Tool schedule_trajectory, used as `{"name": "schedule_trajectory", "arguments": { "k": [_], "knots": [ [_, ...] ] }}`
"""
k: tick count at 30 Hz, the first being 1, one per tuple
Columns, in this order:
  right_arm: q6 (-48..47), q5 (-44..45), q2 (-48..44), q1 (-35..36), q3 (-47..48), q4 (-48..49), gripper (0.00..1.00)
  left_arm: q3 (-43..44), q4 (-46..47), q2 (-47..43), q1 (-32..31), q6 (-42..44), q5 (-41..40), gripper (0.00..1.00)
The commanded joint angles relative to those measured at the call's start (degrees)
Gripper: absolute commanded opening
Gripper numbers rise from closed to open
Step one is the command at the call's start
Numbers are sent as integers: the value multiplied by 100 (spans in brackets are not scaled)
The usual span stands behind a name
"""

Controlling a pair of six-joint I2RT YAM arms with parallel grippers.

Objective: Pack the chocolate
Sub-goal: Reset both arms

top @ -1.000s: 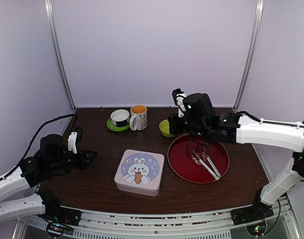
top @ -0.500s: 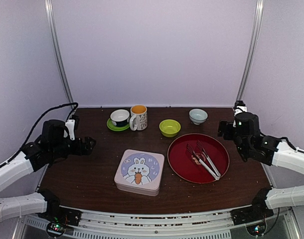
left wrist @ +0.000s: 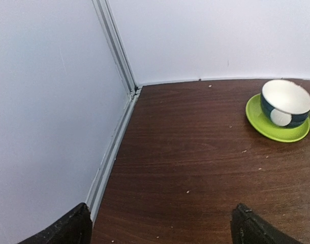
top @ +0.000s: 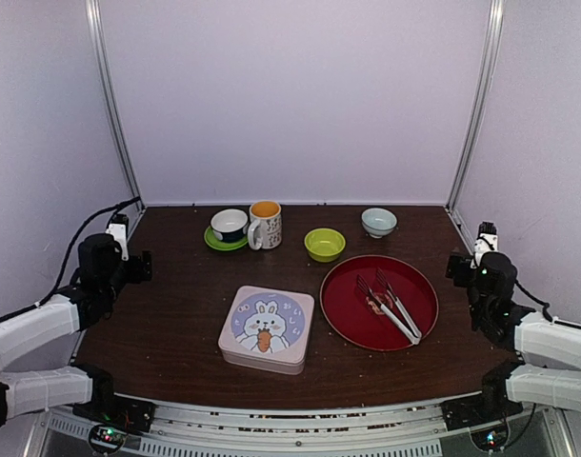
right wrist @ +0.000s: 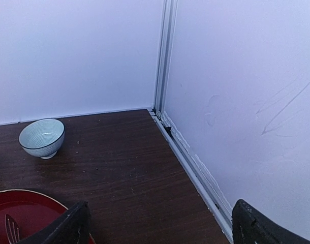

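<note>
Both arms rest at the side edges of the table (top: pixel 176 314), the left gripper (left wrist: pixel 160 231) and right gripper (right wrist: pixel 160 229) spread wide and empty. Between them lie the lidded bunny tin (top: pixel 267 328) and the red plate (top: pixel 348 319) bearing tongs (top: pixel 395 307), with a cup (top: pixel 230 224) on a green saucer (top: pixel 212 242), a mug (top: pixel 265 225), a green bowl (top: pixel 325 244) and a pale bowl (top: pixel 378 222) lined behind. The chocolate cannot be made out: only a brownish speck (top: pixel 373 306) shows beside the tongs.

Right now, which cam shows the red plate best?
Top external: the whole red plate shows, with the tongs lying on it. Right wrist catches only its edge at bottom left; left wrist misses it.
</note>
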Motion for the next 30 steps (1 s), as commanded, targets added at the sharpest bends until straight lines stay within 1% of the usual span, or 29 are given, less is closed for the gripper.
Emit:
{"name": "schedule_trajectory", "arguments": {
  "k": [1, 4, 6, 9, 10, 11, 12, 15, 17, 18, 19, 21, 23, 26, 27, 28, 30],
  "knots": [
    [-488, -1388, 577, -356, -59, 1077, 96, -348, 1957, 520, 501, 764, 121, 98],
    [-544, -1992, 1259, -666, -62, 1734, 96, -560, 2699, 927, 870, 756, 548, 98],
    [-524, -1914, 1470, -736, 70, 1774, 97, -613, 3006, 1156, 1042, 678, 644, 97],
    [-549, -1947, 1712, -931, -207, 2921, 98, -639, 3436, 1475, 1166, 706, 859, 97],
    [-464, -2090, 1742, -1036, -260, 3086, 98, -599, 3511, 1588, 1205, 707, 920, 97],
    [-433, -2436, 1831, -1191, -319, 3274, 98, -508, 3426, 1679, 1249, 693, 948, 97],
    [-399, -2619, 2123, -1300, -404, 3701, 98, -435, 3358, 1730, 1299, 670, 981, 98],
    [-321, -2517, 2987, -1404, -402, 4746, 99, -329, 3444, 1917, 1469, 734, 1094, 98],
    [-156, -2387, 2711, -1450, -125, 3719, 100, -282, 3504, 2009, 1482, 816, 1161, 97],
    [-182, -2419, 2792, -1459, -48, 3681, 99, -244, 3506, 2056, 1487, 848, 1196, 97],
    [-250, -2478, 2894, -1460, -46, 3875, 100, -206, 3504, 2096, 1488, 867, 1225, 96],
    [-229, -2461, 2752, -1458, -9, 3553, 100, -154, 3487, 2152, 1496, 889, 1308, 95],
    [-247, -2447, 2858, -1460, -47, 3835, 100, -89, 3416, 2185, 1519, 892, 1408, 95],
    [-197, -2455, 2782, -1460, 16, 3574, 100, -27, 3313, 2221, 1589, 892, 1651, 95],
    [-215, -2453, 2827, -1460, -6, 3664, 100, -19, 3328, 2228, 1593, 925, 1746, 94],
    [-226, -2459, 2856, -1460, -18, 3772, 100, -80, 3500, 2235, 1593, 941, 1871, 92],
    [-211, -2453, 2816, -1460, -8, 3663, 100, -604, 4797, 2503, 1593, 1097, 2395, 93]
  ]
}}
